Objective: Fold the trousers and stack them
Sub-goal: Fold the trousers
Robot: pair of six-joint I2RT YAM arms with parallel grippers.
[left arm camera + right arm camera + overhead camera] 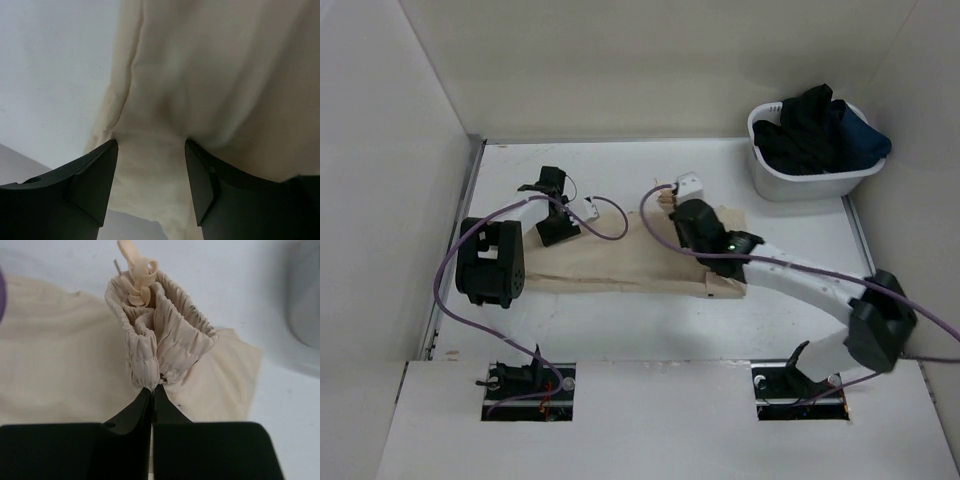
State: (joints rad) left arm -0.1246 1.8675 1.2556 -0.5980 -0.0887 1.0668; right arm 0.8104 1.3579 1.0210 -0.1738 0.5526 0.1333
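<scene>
Beige trousers (610, 265) lie flat across worktop (650, 325). L tool (150, 145) released, straddling cloth at left; R tool (152, 391) clenched on bunched elastic waistband (167, 335), raised at right.

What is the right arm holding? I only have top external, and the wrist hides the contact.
Observer: In the right wrist view the right gripper is shut on the trousers. It pinches the gathered elastic waistband, which is bunched up just beyond the tips.
Operator: And the left?
Observer: The left gripper is open. Its fingers sit either side of a smooth stretch of beige cloth and do not pinch it.
Operator: Is the drawstring caught in the right grasp?
Observer: No. The drawstring is looped at the far end of the waistband, away from the pinch point.
</scene>
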